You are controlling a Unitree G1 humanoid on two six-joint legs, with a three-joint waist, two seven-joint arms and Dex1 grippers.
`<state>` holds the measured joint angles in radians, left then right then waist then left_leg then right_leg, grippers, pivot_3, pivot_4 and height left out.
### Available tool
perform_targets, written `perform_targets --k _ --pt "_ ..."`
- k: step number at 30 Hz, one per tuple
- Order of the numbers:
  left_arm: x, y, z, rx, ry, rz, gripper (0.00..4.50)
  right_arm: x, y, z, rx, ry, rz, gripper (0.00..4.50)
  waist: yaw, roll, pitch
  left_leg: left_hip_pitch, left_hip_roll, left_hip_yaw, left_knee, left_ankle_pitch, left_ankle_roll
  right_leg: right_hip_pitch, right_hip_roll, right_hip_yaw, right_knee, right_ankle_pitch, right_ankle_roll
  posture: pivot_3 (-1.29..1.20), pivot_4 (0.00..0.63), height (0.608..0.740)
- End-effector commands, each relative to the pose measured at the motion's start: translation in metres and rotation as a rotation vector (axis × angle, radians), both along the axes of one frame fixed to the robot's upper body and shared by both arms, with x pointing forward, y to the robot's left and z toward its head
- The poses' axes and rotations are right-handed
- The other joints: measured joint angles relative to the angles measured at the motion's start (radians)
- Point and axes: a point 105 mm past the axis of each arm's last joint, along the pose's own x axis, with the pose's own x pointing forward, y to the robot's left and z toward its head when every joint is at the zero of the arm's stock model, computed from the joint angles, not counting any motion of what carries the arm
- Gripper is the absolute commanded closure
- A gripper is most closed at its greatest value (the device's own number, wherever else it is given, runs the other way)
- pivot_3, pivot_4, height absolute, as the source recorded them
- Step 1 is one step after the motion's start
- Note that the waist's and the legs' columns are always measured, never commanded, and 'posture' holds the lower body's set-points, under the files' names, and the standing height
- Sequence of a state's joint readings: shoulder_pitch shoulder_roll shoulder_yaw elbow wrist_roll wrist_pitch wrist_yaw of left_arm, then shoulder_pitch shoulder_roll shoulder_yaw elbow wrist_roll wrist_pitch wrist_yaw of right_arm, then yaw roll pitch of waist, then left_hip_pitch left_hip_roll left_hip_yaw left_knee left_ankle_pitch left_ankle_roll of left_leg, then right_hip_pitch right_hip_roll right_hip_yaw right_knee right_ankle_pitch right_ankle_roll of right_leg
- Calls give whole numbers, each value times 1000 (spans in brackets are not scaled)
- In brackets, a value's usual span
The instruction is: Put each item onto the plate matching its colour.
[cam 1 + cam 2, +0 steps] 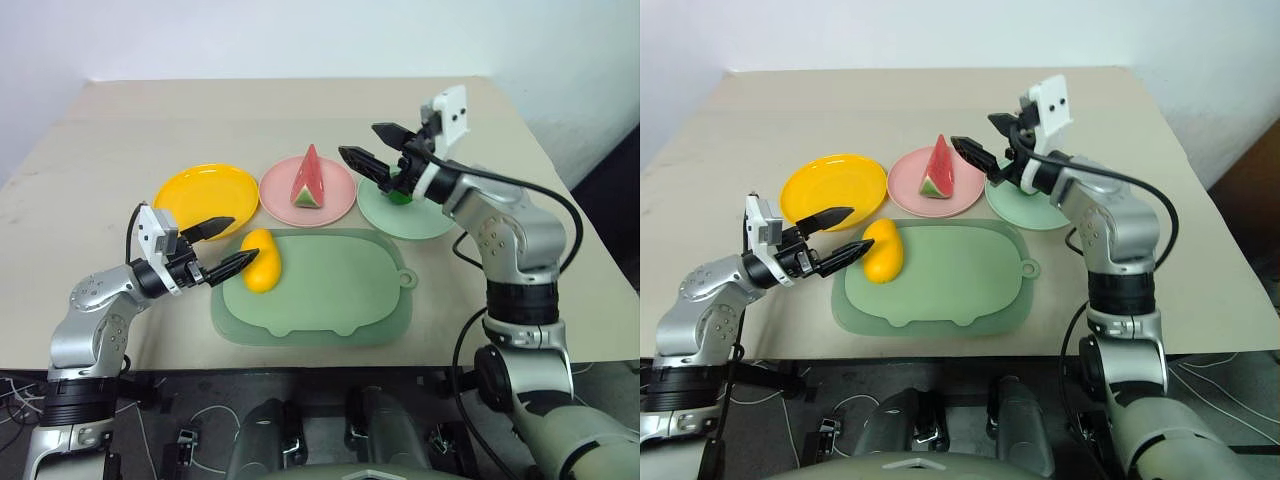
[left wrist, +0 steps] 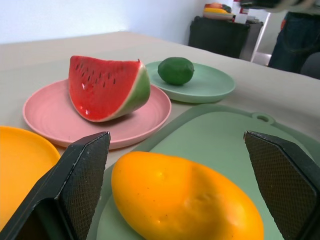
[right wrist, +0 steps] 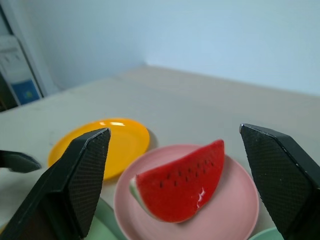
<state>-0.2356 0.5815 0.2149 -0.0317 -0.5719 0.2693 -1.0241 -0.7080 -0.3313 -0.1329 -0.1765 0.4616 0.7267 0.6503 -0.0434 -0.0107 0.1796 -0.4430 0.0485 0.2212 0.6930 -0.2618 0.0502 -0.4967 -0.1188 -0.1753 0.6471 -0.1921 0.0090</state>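
No text, label, brand, number or sign can be read on anything in these pictures.

The right tool [image 1: 372, 146] covered most of the green fruit [image 1: 400, 193] in the head views. The left wrist view cropped the mango [image 2: 185, 200] and yellow plate [image 2: 20, 165]; objects [image 2: 220, 10] behind the surface [image 2: 280, 95] were indistinct.
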Motion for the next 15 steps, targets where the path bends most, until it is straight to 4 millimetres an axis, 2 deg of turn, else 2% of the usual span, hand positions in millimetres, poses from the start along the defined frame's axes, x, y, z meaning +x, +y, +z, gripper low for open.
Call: perform_targets --k 1,9,15 --pt "-3 6 12 -2 -49 29 0 -27 4 -2 -18 -33 79 82 1 0 0 0 0 0 0 0 0 0 0 0 0 0 0 0 150 696" --pt "-12 16 16 -6 -76 127 0 -48 11 -53 -169 41 132 82 2 0 0 0 0 -1 0 0 0 0 0 0 -2 -2 -3 0 150 696" --pt "-26 16 14 -3 -57 150 0 -52 8 -63 -203 50 157 82 7 0 0 0 0 -1 0 0 0 0 0 0 -2 -3 -3 0 150 696"
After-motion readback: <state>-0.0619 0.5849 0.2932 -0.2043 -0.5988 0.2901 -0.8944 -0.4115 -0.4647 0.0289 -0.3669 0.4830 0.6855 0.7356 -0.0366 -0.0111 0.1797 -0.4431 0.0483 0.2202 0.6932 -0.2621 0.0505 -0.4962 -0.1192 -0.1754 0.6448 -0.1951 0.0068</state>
